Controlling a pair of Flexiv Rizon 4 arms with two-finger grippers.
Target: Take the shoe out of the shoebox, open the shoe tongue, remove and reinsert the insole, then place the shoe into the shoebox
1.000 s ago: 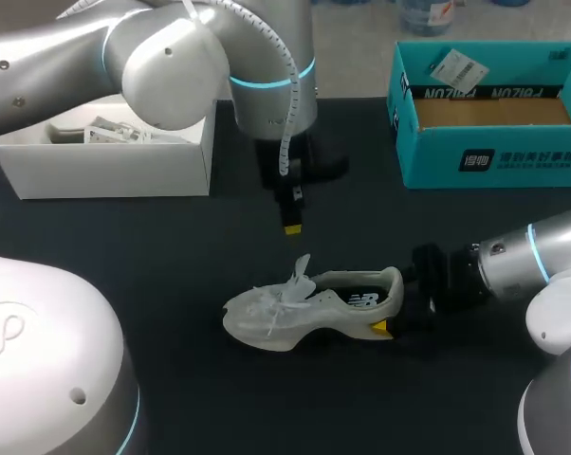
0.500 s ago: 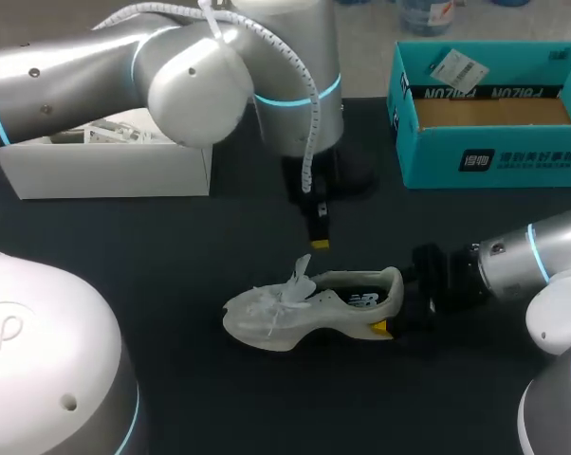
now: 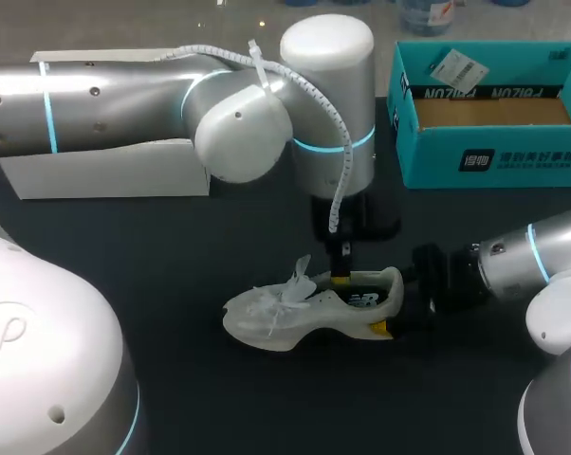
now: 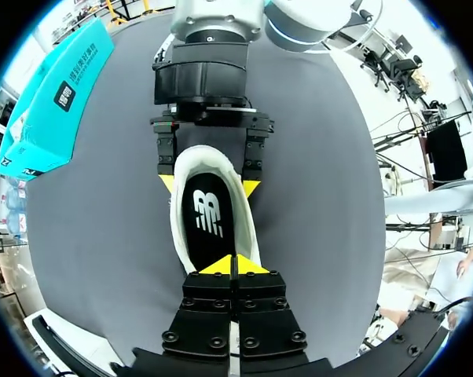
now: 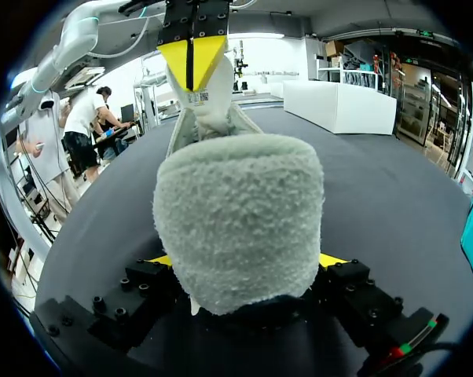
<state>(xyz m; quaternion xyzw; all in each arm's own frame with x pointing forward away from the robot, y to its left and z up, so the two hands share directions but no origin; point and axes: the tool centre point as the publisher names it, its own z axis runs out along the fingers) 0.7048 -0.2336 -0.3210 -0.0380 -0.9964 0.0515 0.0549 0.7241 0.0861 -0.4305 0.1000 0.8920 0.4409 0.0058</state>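
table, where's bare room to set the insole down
Bare table between white box and shoe, in front of the shoe, and between teal shoebox and right arm. Crowded over the shoe: left pincer above its opening, right pincer gripping the heel.

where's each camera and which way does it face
Head view: above and behind, looking down on the table; left arm and right arm show.
Left wrist view: above the shoe, looking down into it; left gripper, shut.
Right wrist view: behind the heel, looking along the shoe; right gripper clamping it.
Wrist views share the shoe and each other's gripper.
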